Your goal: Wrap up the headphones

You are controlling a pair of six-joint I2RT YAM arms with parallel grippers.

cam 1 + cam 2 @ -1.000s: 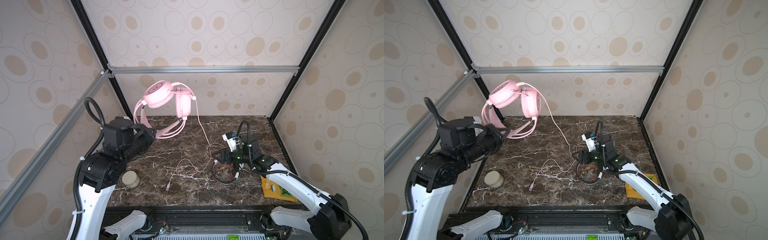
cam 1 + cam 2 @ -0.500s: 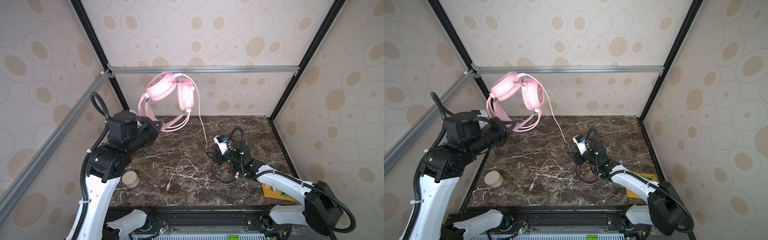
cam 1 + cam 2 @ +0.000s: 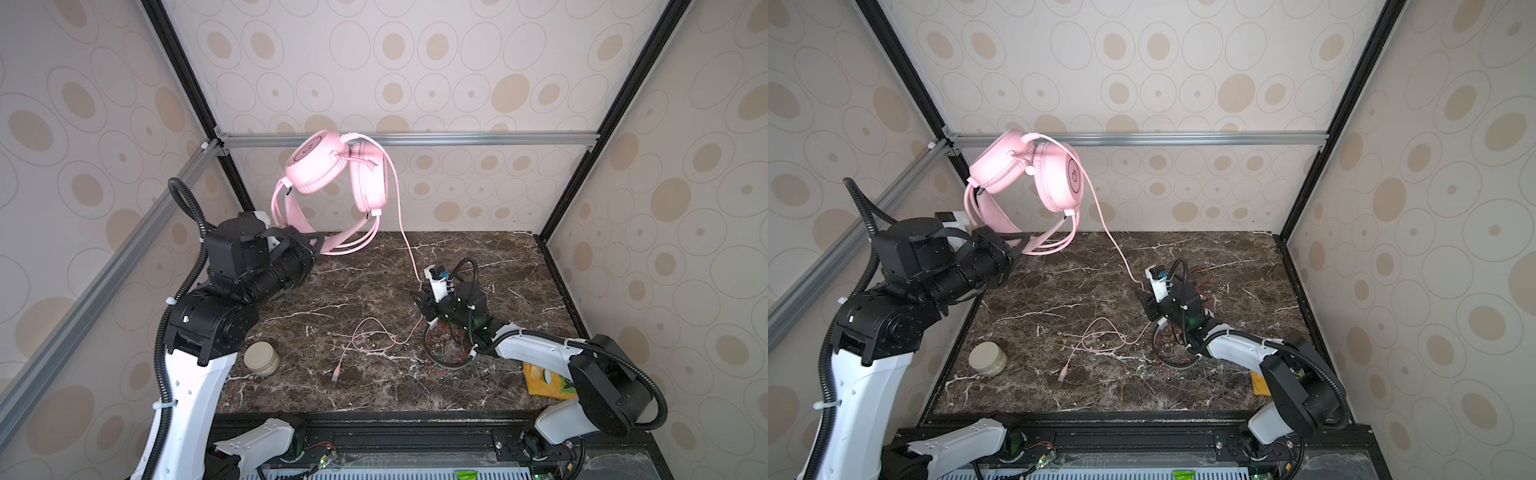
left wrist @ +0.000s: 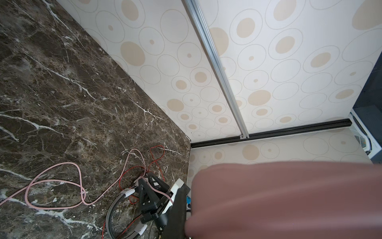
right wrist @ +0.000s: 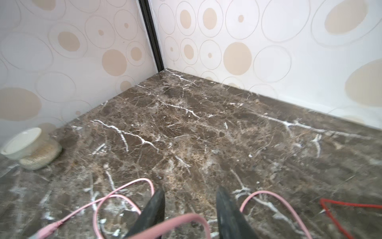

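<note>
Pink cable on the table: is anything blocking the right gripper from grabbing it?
Nothing visible does: in the right wrist view the pink cable lies across the gap between the fingers of the right gripper.

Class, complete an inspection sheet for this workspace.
Surface: dark marble table.
Job's things: pink headset held aloft by its headband; second headset on the table, mostly hidden, silver band showing.
Clutter: lidded jar front left; yellow packet front right.
Grippers: left gripper shut on the pink headset; right gripper low, fingers apart, pink cable between them.
Cables: pink cable hangs from headset to right gripper, then loops on table; red cable tangled by second headset.
Surroundings: spotted wallpaper walls, aluminium rail across back.
</note>
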